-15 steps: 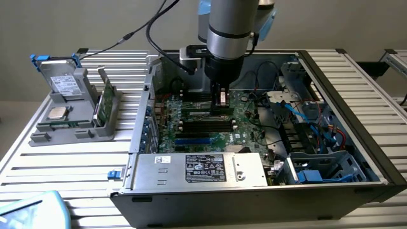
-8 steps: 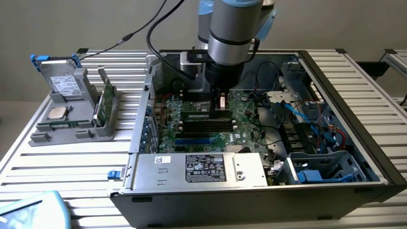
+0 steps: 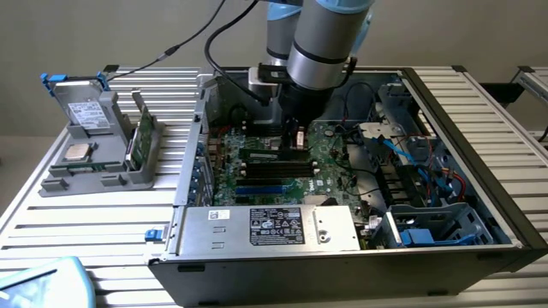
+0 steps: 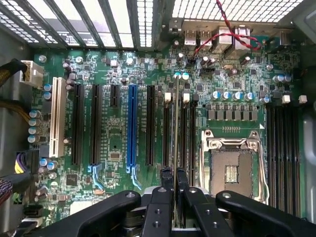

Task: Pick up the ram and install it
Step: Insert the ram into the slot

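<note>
The black two-fingered tool [image 4: 175, 174] is clamped shut on the ram [image 4: 176, 123], a long, thin dark-green circuit-board stick. It's seen edge-on, so it's basically a skinny greenish line poking out from between the fingers. It sits straight below the tool, lined up with the long black memory slots [image 4: 183, 133] on the big green motherboard [image 4: 113, 143]. Can't tell if it's seated.

The ram [image 4: 176, 123]: thin, narrow stick, upright on its long edge, clamped in the gripper [image 4: 174, 174], parallel with the motherboard's [image 4: 118, 74] black slots [image 4: 184, 133].
</note>
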You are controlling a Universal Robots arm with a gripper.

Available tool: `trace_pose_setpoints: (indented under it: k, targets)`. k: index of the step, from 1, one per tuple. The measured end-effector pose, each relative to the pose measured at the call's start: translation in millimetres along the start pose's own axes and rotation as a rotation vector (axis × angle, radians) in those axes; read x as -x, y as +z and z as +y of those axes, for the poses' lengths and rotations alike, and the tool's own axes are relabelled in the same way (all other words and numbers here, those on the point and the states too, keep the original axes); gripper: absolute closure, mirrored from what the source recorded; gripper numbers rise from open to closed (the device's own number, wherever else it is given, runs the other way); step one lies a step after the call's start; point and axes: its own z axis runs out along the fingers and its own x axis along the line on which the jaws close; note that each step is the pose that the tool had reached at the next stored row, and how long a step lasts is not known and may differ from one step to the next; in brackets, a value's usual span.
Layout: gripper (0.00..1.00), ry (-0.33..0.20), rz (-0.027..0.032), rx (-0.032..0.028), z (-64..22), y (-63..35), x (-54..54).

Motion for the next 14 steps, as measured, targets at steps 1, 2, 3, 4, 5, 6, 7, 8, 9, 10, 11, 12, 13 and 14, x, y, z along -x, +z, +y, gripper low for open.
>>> trace_pose_setpoints:
  k: [1,2,3,4,5,6,7,8,9,10,11,12,13,14]
  targets:
    - [0.86,0.0,0.0016,0.0007,-0.1,0.0,0.2]
    - [0.86,0.001,0.007,0.0008,-0.4,0.0,0.5]
    - [0.86,0.003,0.0188,0.0007,-0.5,0.1,1.4]
    - [0.86,0.005,0.0328,0.0008,-0.7,0.1,2.5]
    - [0.86,0.007,0.0465,0.0009,-0.9,0.2,3.5]
    - [0.86,0.01,0.0605,0.0009,-1.0,0.2,4.7]
    - [0.86,0.011,0.0715,0.0004,-1.1,0.2,5.9]
    - [0.86,0.012,0.0797,-0.0005,-1.2,0.4,7.1]
    - [0.86,0.011,0.0869,-0.0032,-1.2,0.5,8.1]
    - [0.86,0.008,0.0921,-0.0088,-1.2,0.6,8.8]
    - [0.86,0.005,0.097,-0.0153,-1.2,0.7,9.3]
    - [0.86,-0.001,0.1013,-0.0217,-1.3,0.9,9.6]
    - [0.86,-0.008,0.1056,-0.0268,-1.3,1.0,9.9]
    - [0.86,-0.014,0.1101,-0.0298,-1.3,1.2,10.4]
